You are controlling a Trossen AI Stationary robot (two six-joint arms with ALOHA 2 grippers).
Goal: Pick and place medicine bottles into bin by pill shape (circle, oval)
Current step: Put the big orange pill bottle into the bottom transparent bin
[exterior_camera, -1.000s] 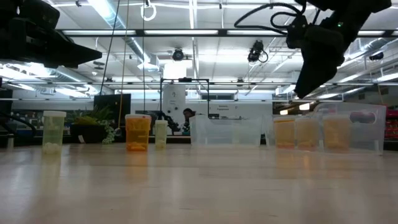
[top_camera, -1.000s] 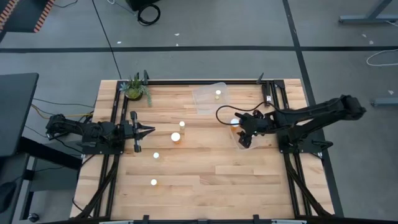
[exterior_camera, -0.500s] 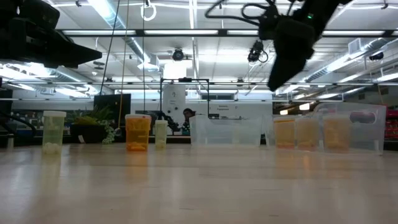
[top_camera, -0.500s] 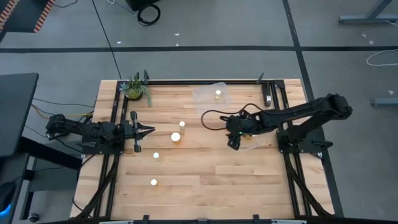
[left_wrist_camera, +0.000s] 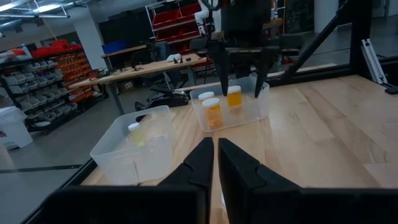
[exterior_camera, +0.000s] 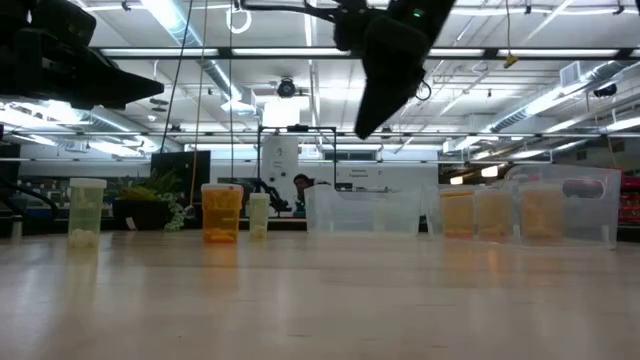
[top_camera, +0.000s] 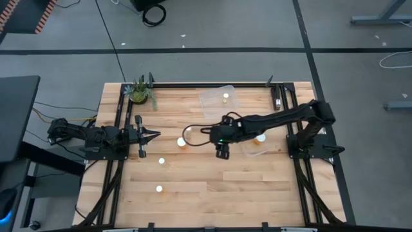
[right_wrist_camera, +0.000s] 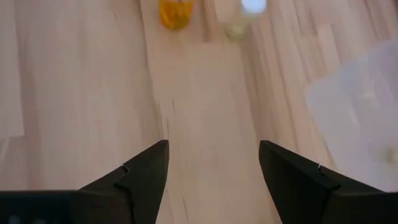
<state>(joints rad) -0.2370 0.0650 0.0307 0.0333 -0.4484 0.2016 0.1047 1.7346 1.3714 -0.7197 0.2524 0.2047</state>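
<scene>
Several white-capped medicine bottles stand upright on the wooden table left of the middle, among them one (top_camera: 182, 142), one (top_camera: 161, 161) and one (top_camera: 159, 189). In the low view they show as a pale bottle (exterior_camera: 86, 212), an amber one (exterior_camera: 222, 212) and a small one (exterior_camera: 258, 215). My right gripper (top_camera: 222, 153) hangs open and empty above the middle of the table, right of these bottles; its wrist view (right_wrist_camera: 212, 146) shows an amber bottle (right_wrist_camera: 176, 12) and a pale one (right_wrist_camera: 242, 15) ahead. My left gripper (top_camera: 154, 135) is shut and empty at the table's left.
A clear bin (top_camera: 217, 102) at the far middle holds one bottle (top_camera: 226, 96). A second clear bin (top_camera: 261, 147) at the right holds bottles (left_wrist_camera: 211, 112). A small potted plant (top_camera: 140, 91) stands at the far left corner. Bare wood lies toward the near edge.
My right gripper has gone from over the right bin toward the table's left edge, out over the middle of the table, staying above the table. Nothing shows between its fingers. The bottles on the table have kept their places.
</scene>
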